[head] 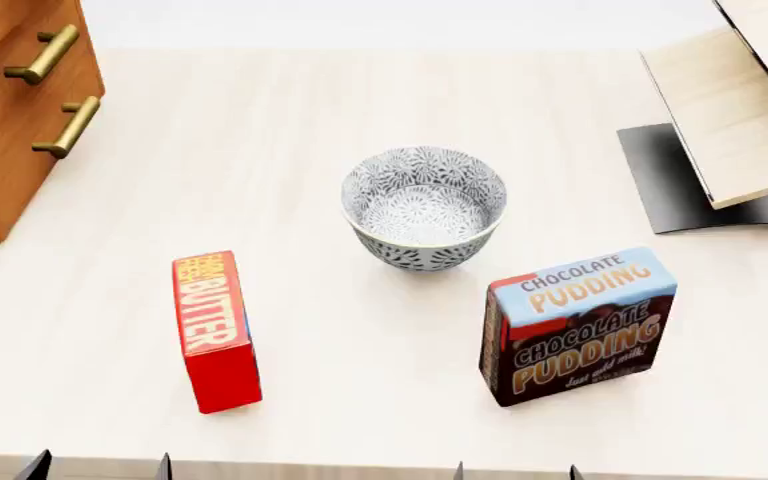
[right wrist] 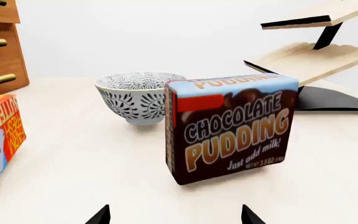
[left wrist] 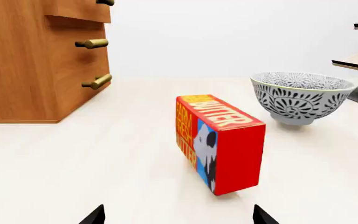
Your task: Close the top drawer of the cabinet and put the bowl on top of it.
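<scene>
The bowl (head: 424, 205), white with a grey-blue floral pattern, stands upright mid-table, also seen as the bowl (left wrist: 302, 95) and the bowl (right wrist: 138, 95). The reddish-brown cabinet (head: 17, 150) stands at the far left. Its top drawer (left wrist: 79, 11) juts out past the drawer fronts below. My left gripper (left wrist: 179, 217) is open and empty near the table's front edge, short of the butter box. My right gripper (right wrist: 174, 215) is open and empty too, in front of the pudding box. Only the black fingertips show, the left gripper (head: 101, 467) and right gripper (head: 518, 470) at the view's lower edge.
A red butter box (head: 215, 330) stands front left of the bowl, and a chocolate pudding box (head: 578, 325) front right. A pale wooden rack (head: 738, 110) on a black base stands at the back right. Brass handles (left wrist: 92, 43) stick out from the cabinet front.
</scene>
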